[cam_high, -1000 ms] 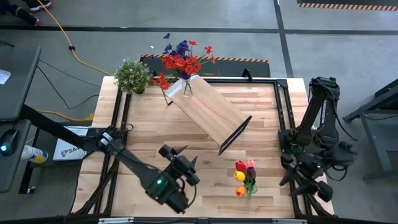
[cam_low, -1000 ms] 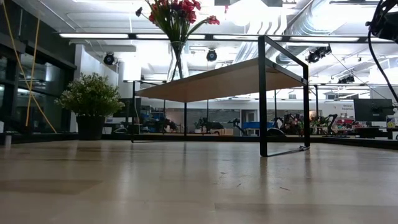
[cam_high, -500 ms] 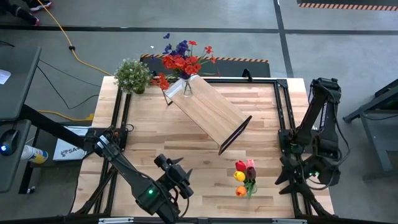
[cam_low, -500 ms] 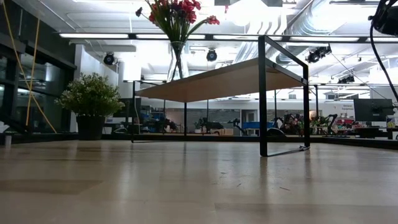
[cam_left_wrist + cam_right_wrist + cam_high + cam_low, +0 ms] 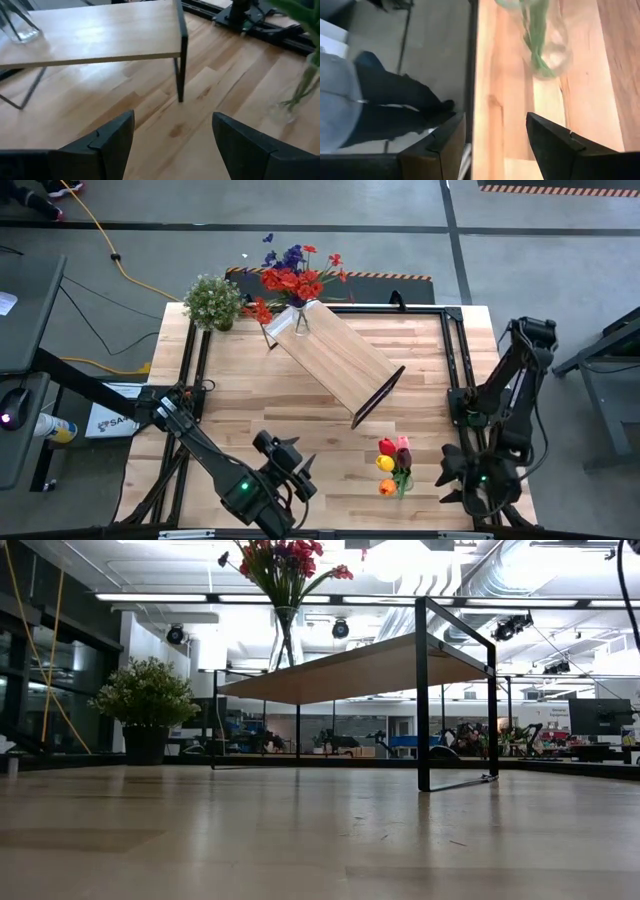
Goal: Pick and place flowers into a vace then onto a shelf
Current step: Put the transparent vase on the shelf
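both claws hang released: left claw (image 5: 290, 465) near the shelf (image 5: 335, 358), right claw (image 5: 452, 470) beside the tulips (image 5: 392, 462).

I've got the shelf (image 5: 337, 360) sitting diagonally mid-table, a vase of flowers (image 5: 292, 278) on its far-left end. The potted plant (image 5: 213, 302) stands left of that, at the table's corner. Tulips (image 5: 393, 465) stand near-right, between my two arms.
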`<state>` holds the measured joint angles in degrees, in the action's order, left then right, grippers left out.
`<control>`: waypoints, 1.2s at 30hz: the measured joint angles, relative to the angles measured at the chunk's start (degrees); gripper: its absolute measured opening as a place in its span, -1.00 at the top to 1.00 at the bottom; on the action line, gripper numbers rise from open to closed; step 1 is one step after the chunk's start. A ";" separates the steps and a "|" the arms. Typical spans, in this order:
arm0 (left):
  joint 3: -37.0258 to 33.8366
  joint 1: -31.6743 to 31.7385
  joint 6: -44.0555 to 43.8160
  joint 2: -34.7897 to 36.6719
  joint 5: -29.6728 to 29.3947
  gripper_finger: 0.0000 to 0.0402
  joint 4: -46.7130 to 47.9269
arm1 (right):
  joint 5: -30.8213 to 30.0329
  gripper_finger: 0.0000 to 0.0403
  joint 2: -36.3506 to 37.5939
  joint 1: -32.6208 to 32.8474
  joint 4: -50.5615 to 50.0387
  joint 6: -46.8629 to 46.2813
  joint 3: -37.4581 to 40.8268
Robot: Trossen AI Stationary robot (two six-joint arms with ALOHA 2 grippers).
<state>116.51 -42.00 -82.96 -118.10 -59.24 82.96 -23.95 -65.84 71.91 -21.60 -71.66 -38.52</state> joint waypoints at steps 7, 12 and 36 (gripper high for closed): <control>0.00 0.00 0.15 0.00 0.10 -0.49 -3.15 | 0.75 0.01 -2.69 -1.02 0.00 0.28 0.01; 0.00 0.00 0.15 0.00 1.03 -0.50 -4.09 | -1.27 0.01 -2.69 -1.38 -0.02 4.46 0.00; 0.00 0.00 0.17 -0.02 5.98 -0.49 -3.37 | -0.06 -0.86 -2.67 -10.54 -0.99 16.68 0.01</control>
<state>116.51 -42.00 -82.78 -118.13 -53.27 79.59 -24.01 -68.51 61.37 -22.59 -54.98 -38.52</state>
